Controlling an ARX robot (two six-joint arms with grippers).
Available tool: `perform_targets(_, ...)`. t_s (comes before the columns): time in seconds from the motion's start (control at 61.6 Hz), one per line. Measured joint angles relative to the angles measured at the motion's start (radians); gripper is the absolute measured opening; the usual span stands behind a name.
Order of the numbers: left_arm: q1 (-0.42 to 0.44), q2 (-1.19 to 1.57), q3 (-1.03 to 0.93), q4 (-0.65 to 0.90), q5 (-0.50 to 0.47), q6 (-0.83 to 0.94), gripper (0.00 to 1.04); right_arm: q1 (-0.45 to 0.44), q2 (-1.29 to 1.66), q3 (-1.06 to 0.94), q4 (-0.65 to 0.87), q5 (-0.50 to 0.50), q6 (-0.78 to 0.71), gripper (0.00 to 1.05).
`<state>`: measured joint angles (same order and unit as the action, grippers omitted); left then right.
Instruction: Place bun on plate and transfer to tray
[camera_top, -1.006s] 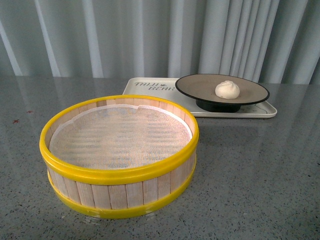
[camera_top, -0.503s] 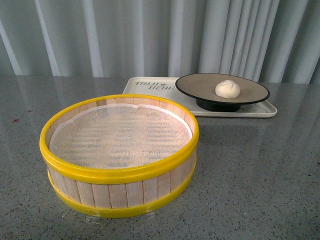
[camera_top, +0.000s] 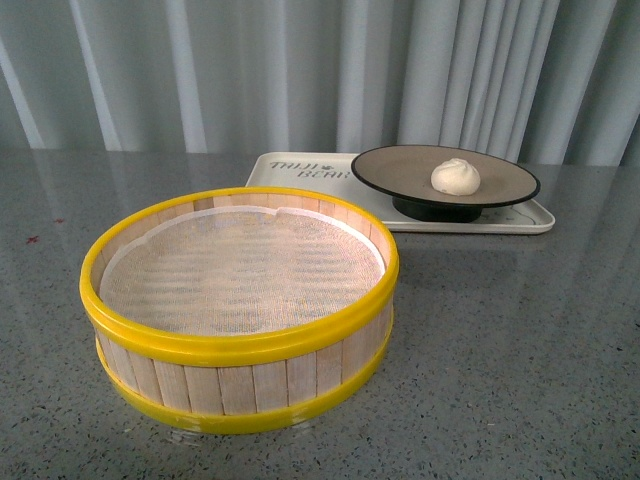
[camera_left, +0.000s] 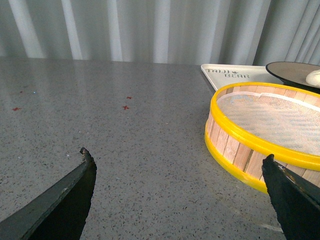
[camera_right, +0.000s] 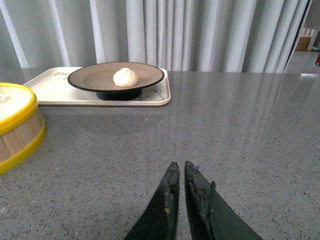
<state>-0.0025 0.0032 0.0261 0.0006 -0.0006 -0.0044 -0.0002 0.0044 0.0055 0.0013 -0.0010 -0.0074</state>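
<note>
The white pleated bun (camera_top: 455, 177) (camera_right: 125, 77) lies on the tan plate (camera_top: 400, 172) (camera_right: 95, 77) with its black rim. That plate stands on the cream tray (camera_top: 290, 170) (camera_right: 55, 85) at the back of the table. Neither arm shows in the front view. My left gripper (camera_left: 177, 159) hangs open over bare tabletop, with nothing between its fingers. My right gripper (camera_right: 180, 166) is shut and empty, low over the table and well short of the tray. In the left wrist view only an edge of the plate (camera_left: 287, 72), bun (camera_left: 314, 77) and tray (camera_left: 225, 75) shows.
A yellow-rimmed wooden steamer basket (camera_top: 240, 305) (camera_left: 260, 135) (camera_right: 15, 127) with a white cloth liner stands at the front centre, with nothing in it. Grey speckled tabletop (camera_top: 520, 340) lies all around. Pale curtains hang behind.
</note>
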Motion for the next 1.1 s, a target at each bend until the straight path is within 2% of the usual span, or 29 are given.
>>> perform_targets(0.389, 0.000, 0.000, 0.000, 0.000, 0.000, 0.000, 0.98, 0.000, 0.000, 0.000, 0.000, 0.000, 0.000, 0.83)
perform_targets(0.487, 0.000, 0.000, 0.000, 0.000, 0.000, 0.000, 0.98, 0.000, 0.000, 0.000, 0.000, 0.000, 0.001, 0.98)
perform_targets(0.568, 0.000, 0.000, 0.000, 0.000, 0.000, 0.000, 0.98, 0.000, 0.000, 0.000, 0.000, 0.000, 0.001, 0.95)
perform_targets(1.103, 0.000, 0.000, 0.000, 0.000, 0.000, 0.000, 0.98, 0.000, 0.000, 0.000, 0.000, 0.000, 0.001, 0.96)
